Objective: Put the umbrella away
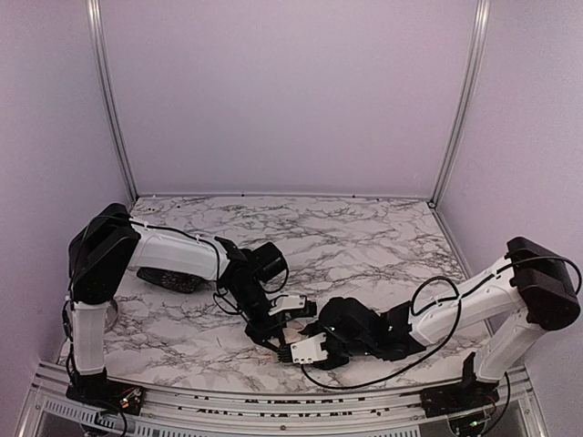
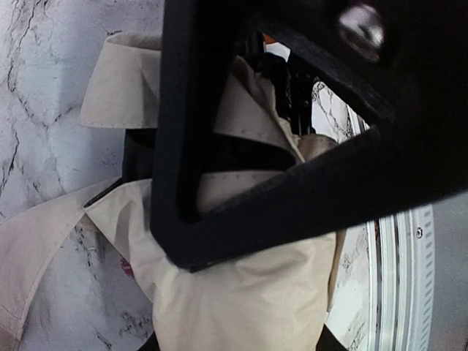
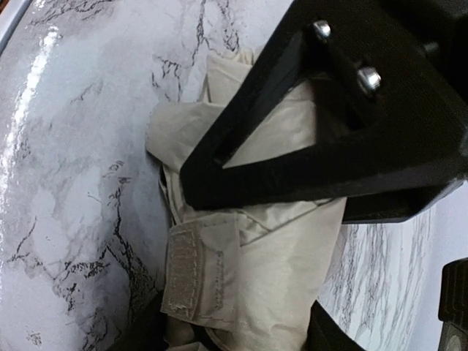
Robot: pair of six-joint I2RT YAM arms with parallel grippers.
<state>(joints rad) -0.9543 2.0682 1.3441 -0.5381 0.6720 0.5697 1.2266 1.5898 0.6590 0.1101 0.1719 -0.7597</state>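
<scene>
From above, a marbled table (image 1: 364,237) is seen, closed in by lilac walls (image 1: 291,91). The left gripper (image 1: 271,326) and right gripper (image 1: 305,349) meet near its front edge.

At the left wrist, the umbrella (image 2: 248,292) is clamped, its cream folds spread on the marble.

At the right wrist, its fabric is seen under that gripper. Whether it is held there cannot be told.

Cream-beige umbrella (image 2: 248,292), black lining; white table (image 1: 364,237), grey marble veining.
</scene>
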